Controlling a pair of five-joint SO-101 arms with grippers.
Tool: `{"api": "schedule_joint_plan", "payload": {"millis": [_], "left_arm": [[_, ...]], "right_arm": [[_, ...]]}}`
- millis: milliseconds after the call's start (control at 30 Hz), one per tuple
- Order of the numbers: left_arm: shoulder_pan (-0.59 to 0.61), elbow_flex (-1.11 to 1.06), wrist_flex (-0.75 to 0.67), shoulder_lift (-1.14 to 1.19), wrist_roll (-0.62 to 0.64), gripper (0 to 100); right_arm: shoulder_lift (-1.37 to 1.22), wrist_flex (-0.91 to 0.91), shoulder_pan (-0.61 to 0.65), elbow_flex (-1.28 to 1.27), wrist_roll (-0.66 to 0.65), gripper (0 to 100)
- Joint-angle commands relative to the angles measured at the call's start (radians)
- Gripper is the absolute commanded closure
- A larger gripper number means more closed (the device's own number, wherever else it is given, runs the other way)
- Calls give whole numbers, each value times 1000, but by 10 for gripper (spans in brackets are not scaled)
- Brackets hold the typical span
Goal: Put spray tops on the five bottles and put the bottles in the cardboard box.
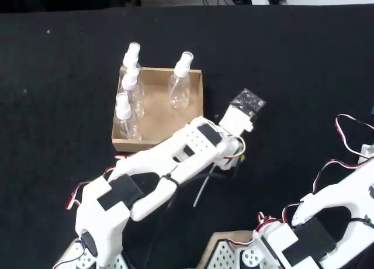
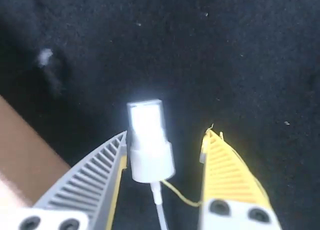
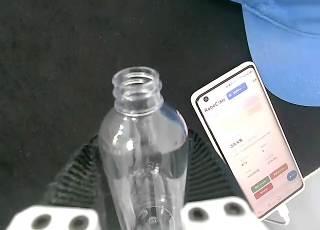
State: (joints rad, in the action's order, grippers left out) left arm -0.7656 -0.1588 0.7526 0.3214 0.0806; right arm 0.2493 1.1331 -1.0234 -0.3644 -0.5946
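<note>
On the black desk (image 1: 58,105), the cardboard box (image 1: 190,72) holds four capped bottles (image 1: 130,114) upright. The right gripper (image 3: 144,138) clasps an open bottle (image 3: 137,90) by its body. The left gripper (image 2: 165,136), beside the box, sits parted around a spray top (image 2: 148,150), its grey finger touching the top and its yellow finger apart.

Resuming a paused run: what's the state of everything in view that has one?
boxed bottles: four, spray tops on, upright.
cardboard box: open-topped, holding those four.
fifth bottle: uncapped.
right gripper: shut on fifth bottle.
spray top: loose, on no bottle.
left gripper: open around spray top.
phone: screen on.
</note>
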Motion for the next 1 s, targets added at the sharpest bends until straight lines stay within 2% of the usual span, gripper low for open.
{"api": "schedule_joint_plan", "payload": {"millis": [0,267,600,800,967], "left_arm": [[-56,22,-5,-18,2,777],[-82,74,29,-6,-54,777],[-81,88,35,-6,-43,777],[-81,110,26,11,71,777],[-81,134,35,94,81,777]], "right_arm": [[56,-20,-9,8,-9,988],[62,-20,-17,12,-9,988],[62,-15,-9,10,-9,988],[62,-17,-9,8,-9,988],[62,-15,-9,8,-9,988]]}}
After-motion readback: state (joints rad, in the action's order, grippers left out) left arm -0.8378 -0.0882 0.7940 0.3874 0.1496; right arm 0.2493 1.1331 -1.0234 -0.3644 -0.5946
